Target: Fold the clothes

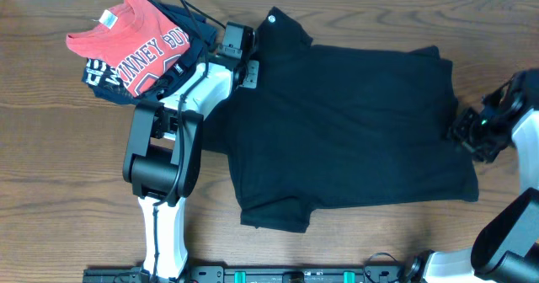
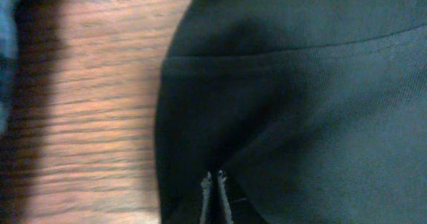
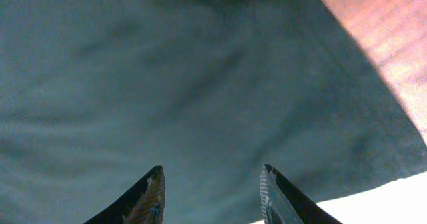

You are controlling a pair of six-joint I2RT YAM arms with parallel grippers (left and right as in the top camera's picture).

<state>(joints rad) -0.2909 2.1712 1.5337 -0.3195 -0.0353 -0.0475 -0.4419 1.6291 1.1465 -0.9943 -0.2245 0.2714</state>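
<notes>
The black T-shirt [image 1: 354, 123] lies spread flat across the middle of the wooden table, with its small white logo mark [image 1: 271, 18] near the top left corner. My left gripper [image 1: 246, 62] is at the shirt's upper left edge. In the left wrist view its fingers [image 2: 214, 177] are pressed together on the black fabric [image 2: 300, 117], and creases run out from the tips. My right gripper [image 1: 465, 131] is at the shirt's right edge. In the right wrist view its fingers [image 3: 212, 174] are wide apart over the fabric [image 3: 167, 84] and hold nothing.
A red T-shirt with white lettering [image 1: 135, 34] lies on a navy garment with white print [image 1: 99, 72] at the back left, just beside my left arm. Bare wooden table [image 1: 50, 173] shows at the left and along the front.
</notes>
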